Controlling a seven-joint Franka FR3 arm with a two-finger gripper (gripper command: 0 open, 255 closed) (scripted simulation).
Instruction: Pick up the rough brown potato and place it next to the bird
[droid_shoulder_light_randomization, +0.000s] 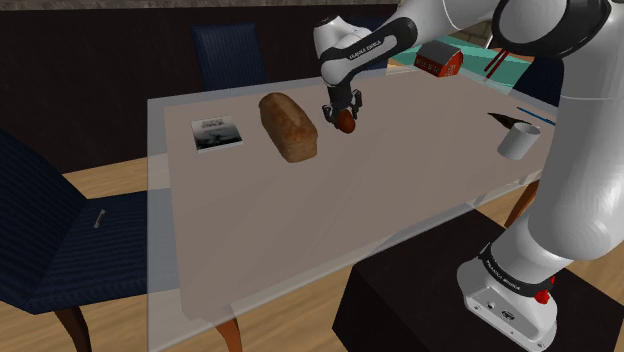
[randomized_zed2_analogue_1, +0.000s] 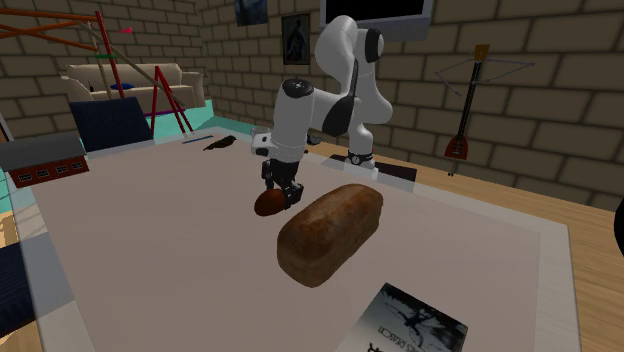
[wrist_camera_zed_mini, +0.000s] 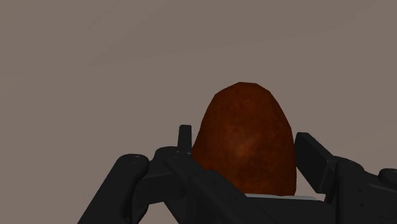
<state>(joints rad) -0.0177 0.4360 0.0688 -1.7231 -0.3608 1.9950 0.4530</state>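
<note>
Gripping the reddish-brown potato (wrist_camera_zed_mini: 245, 143) between both fingers, the gripper (droid_shoulder_light_randomization: 346, 112) hangs over the table (droid_shoulder_light_randomization: 300, 230). The potato sits at the fingertips, its long axis crosswise to the fingers' closing line, narrower end jutting beyond them.

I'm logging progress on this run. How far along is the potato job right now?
Done: the grasp; the gripper is shut on the brown potato beside the bread loaf. In hand: the lift, though I cannot tell if it clears the table. Left: carry it to the small dark bird by the white cup and set it down there.
</note>
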